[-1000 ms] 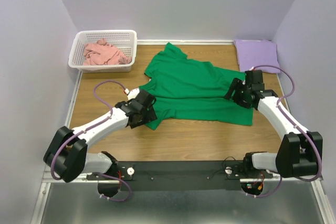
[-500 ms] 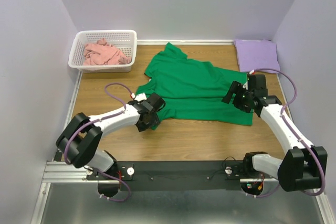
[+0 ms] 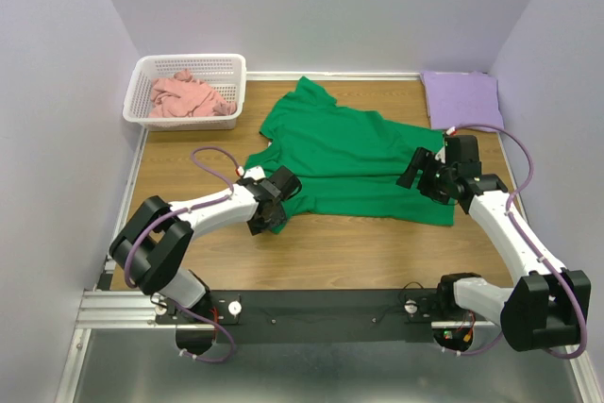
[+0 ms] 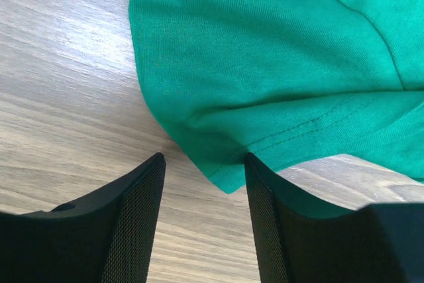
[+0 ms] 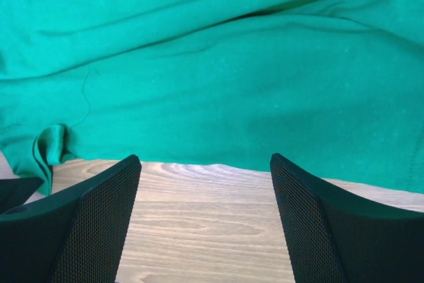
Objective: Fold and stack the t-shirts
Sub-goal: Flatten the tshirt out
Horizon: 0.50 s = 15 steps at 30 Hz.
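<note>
The bright green t-shirt (image 3: 349,153) lies spread and rumpled on the wooden table. My left gripper (image 3: 271,217) is open, low at the shirt's near left corner. In the left wrist view that corner (image 4: 225,173) lies between my fingers (image 4: 136,217), which hold nothing. My right gripper (image 3: 421,171) is open and empty at the shirt's right side. The right wrist view shows the shirt's edge (image 5: 218,97) just beyond the gripper (image 5: 204,159), with bare wood between the fingers. The lavender shirt (image 3: 461,97) lies folded at the back right. The salmon pink shirt (image 3: 187,96) is crumpled in the basket.
The white lattice basket (image 3: 189,62) stands at the back left corner. Bare wood (image 3: 359,252) runs between the shirt and the arms' bases. Lavender walls close the table on three sides.
My left gripper has lowered at the green shirt's near left corner. My right gripper has shifted slightly. The shirt has not moved.
</note>
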Tool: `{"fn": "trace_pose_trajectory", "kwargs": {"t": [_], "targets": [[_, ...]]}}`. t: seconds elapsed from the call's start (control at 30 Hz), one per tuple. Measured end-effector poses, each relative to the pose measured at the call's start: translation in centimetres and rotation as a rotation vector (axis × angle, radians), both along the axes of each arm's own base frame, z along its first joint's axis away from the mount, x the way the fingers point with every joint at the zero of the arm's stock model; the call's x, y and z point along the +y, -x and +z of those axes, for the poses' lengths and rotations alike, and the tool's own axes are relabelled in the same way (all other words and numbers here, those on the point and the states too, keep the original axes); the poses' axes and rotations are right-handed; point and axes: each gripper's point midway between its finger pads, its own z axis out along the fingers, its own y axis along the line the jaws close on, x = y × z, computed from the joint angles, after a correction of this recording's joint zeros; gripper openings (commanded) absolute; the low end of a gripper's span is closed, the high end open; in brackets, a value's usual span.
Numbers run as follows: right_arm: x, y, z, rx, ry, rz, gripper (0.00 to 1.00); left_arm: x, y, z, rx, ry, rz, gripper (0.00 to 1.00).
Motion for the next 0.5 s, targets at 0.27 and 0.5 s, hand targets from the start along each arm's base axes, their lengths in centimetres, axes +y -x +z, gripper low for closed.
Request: {"fn": "trace_pose_trajectory", "kwargs": {"t": [0.27,0.5], "targets": [[0.1,0.1,0.0,0.000,0.000,0.006,0.87,-0.4,-0.2,-0.3,-0.002,-0.020,-0.019,0.36],[0.0,0.4,-0.1,-0.004,0.003,0.008,0.87,-1.8,-1.1,-0.2,-0.033,0.008,-0.039,0.00]]}}
